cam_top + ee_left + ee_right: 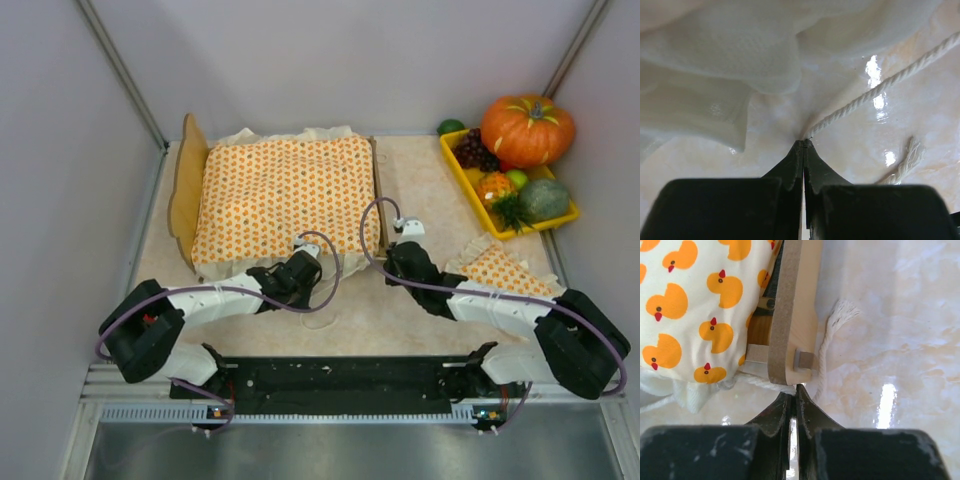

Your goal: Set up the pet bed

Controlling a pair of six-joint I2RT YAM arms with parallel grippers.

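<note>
Currently set on the left half of the table (425,185): pet bed (186,190), with headboard upright close to the left table edge, footboard facing right, and far side near the rear wall. Draped over the frame: orange-patterned bedspread (285,195), its white ruffle spilling past the near edge onto the tabletop. Left gripper (305,262): at the near edge of the bedspread, just below the ruffle; in the wrist view, fingertips (804,147) pressed fully together on the table (920,125), with the end of a white cord (880,85) meeting the tips. Cannot tell whether pinched or only touching. Right gripper (390,252): at the near corner of the footboard; in the wrist view, jaws clenched tight directly under that corner of the pet bed (795,300), beside the bedspread (685,300), with a cord (826,347) passing just beside the tips. Grasp on it not confirmable. Open room: a bare strip between footboard and yellow tray (468,178) at the right rear; a narrower bare band between the bed's near edge and the arm bases. Right of the right gripper, partly under the forearm: pillow (500,268), apart from the bed.
</note>
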